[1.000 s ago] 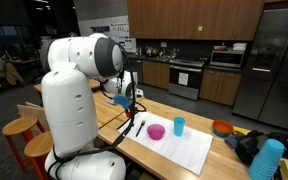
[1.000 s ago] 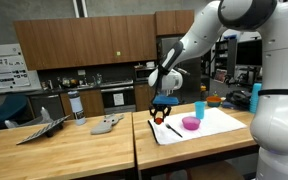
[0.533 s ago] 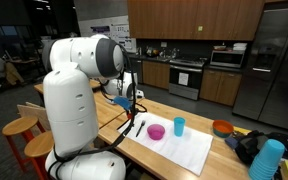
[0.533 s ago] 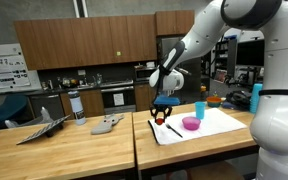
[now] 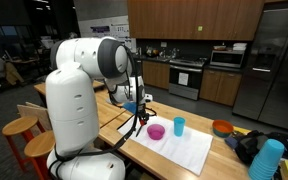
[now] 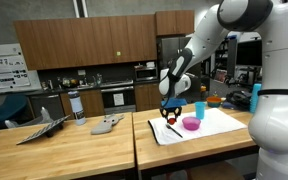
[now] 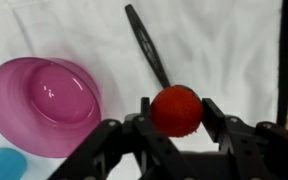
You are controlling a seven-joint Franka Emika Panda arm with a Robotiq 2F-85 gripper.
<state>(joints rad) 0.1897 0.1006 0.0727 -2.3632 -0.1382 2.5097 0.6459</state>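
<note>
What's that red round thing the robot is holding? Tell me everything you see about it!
The red round thing looks rough and a little fuzzy, like a small ball. The gripper pinches it between its two black fingers, one on each side, over the white mat. A thin black stick runs away from behind it; whether they are joined cannot be told. The pink bowl sits beside it, not touching.

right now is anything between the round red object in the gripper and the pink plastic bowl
Nothing visible. The round red object is clamped in the gripper; only bare white mat shows between it and the pink plastic bowl. The slim black utensil lies aside.
</note>
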